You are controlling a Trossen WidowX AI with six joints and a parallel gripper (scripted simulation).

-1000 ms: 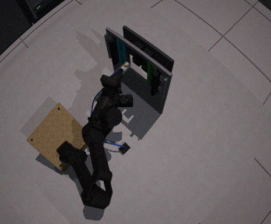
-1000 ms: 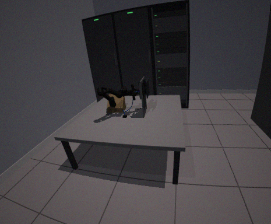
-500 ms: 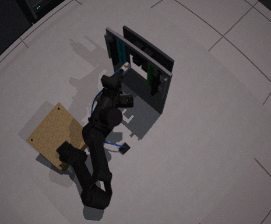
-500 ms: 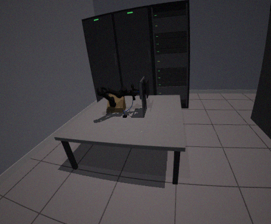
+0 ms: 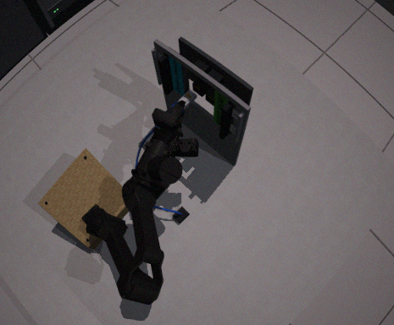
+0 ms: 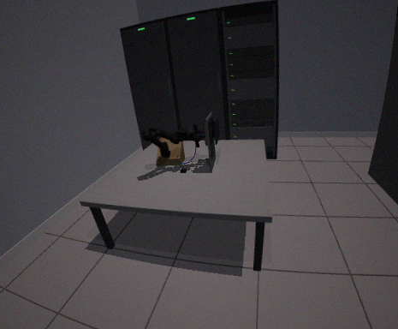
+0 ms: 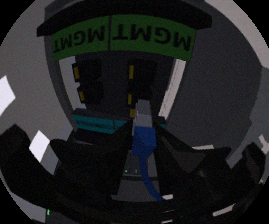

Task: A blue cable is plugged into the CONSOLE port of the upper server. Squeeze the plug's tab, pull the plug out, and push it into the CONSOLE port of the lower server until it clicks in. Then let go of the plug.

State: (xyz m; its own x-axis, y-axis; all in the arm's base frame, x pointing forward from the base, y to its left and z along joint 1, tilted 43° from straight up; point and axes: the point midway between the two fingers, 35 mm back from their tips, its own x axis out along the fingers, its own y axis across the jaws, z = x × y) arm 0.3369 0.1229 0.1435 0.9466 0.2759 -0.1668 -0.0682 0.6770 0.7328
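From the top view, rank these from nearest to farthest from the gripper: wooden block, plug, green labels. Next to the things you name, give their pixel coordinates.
1. Plug (image 5: 189, 101) (image 7: 144, 138): held in the gripper (image 5: 183, 102) (image 6: 201, 135) (image 7: 141, 124).
2. Green labels (image 5: 218, 107) (image 7: 152, 42): to the picture's right of the gripper.
3. Wooden block (image 5: 78, 186) (image 6: 176, 151): toward the picture's lower left.

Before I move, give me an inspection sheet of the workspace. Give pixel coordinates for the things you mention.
Surface: pale table (image 6: 240, 188), shadowed beneath the arm.
Job's things: blue plug (image 7: 144, 140) held in line with the ports; whether it is seated, cannot tell.
Clutter: nothing seen.
Claw: claw (image 7: 141, 124) shut on the plug.
Cables: blue cable (image 5: 138, 152) (image 7: 146, 177) curves beneath the arm; its far end meets a small dark block (image 5: 182, 215) (image 6: 183, 170).
Surroundings: dark cabinets (image 6: 195, 64) behind, green lights lit.
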